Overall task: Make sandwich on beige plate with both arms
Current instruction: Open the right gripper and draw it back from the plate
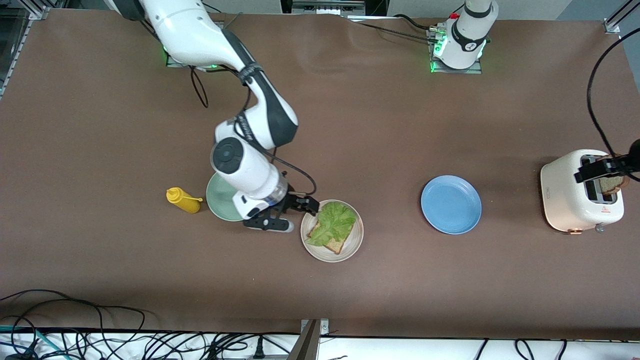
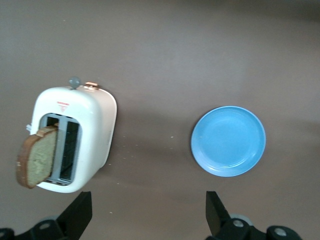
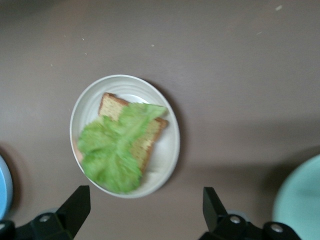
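Observation:
The beige plate [image 1: 347,247] holds one brown bread slice [image 1: 334,244] with a ruffled green lettuce leaf [image 1: 333,222] lying on it. My right gripper [image 1: 298,217] hangs open over the table just off the plate's rim, toward the right arm's end; the right wrist view shows the plate [image 3: 168,156], the lettuce [image 3: 114,152] and nothing between the fingers. A second bread slice [image 2: 36,158] stands tilted in a slot of the white toaster [image 2: 95,125]. My left gripper [image 2: 148,214] is open and holds nothing, above the table beside the toaster [image 1: 570,195].
A blue plate [image 1: 451,204] lies between the beige plate and the toaster. A pale green plate [image 1: 220,201] sits partly under the right arm, with a yellow squeeze bottle [image 1: 184,200] lying beside it. Cables run along the table's near edge.

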{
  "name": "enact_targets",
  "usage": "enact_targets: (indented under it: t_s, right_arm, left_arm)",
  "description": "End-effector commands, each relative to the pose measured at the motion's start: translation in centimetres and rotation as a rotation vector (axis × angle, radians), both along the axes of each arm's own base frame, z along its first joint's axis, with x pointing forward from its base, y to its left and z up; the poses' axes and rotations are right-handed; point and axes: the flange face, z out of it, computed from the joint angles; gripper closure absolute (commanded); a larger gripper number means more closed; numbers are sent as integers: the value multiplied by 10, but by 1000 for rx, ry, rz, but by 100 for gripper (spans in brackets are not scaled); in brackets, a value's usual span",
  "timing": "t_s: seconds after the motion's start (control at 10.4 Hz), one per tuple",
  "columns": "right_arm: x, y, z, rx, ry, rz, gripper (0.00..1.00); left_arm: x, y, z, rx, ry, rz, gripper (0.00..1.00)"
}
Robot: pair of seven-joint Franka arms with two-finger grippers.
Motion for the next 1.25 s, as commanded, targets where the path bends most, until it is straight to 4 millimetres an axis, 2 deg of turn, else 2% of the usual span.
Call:
enact_targets:
  t_s: [0.0,0.19,0.48,0.58,0.77,0.87,1.16]
  right_arm:
    - [-17,-61,33,-14,21,190,0]
    - [-19,-116,57,0,15,351,0]
    - [-25,-205,90,43,24,603,0]
    - [-29,-232,94,67,34,696,0]
    - [-31,-291,93,103,-52,918,0]
    - [-33,-318,87,129,-76,1010,0]
    - [-33,-376,64,181,-157,1194,0]
  left_arm:
    - [-9,42,-8,18,24,-60,0]
    - [-14,81,-21,3,38,-66,0]
    - [-9,103,-41,58,59,-85,0]
    - [-9,108,-46,94,81,-90,0]
    - [-9,115,-55,74,89,-95,0]
    - [-10,121,-55,67,89,-117,0]
    - [-12,125,-55,61,90,-123,0]
